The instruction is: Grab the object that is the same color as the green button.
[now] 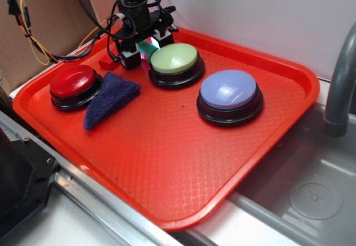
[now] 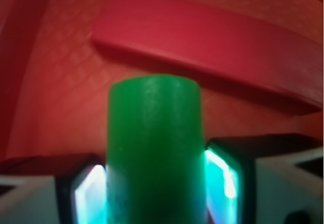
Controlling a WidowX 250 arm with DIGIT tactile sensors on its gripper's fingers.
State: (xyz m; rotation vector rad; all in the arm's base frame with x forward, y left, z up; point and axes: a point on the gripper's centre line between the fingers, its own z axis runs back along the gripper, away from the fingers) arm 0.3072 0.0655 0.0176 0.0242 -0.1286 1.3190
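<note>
We have the claw (image 2: 156, 183) clamped on the green cylinder (image 2: 156, 148), at the tray's (image 1: 167, 168) back edge just behind the green button (image 1: 174, 58). The cylinder's long axis runs straight out between the pads (image 2: 220, 176), centred, with the red block (image 2: 212, 41) lying crosswise beyond its tip. Next move, we judge: lift.

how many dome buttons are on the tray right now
3. Red button at the left, green button at the back beside the gripper, lavender-blue button to the right. None seems hidden.

Green cylinder (image 2: 156, 148) between the fingers (image 2: 86, 193), red block (image 2: 212, 46) beyond
</note>
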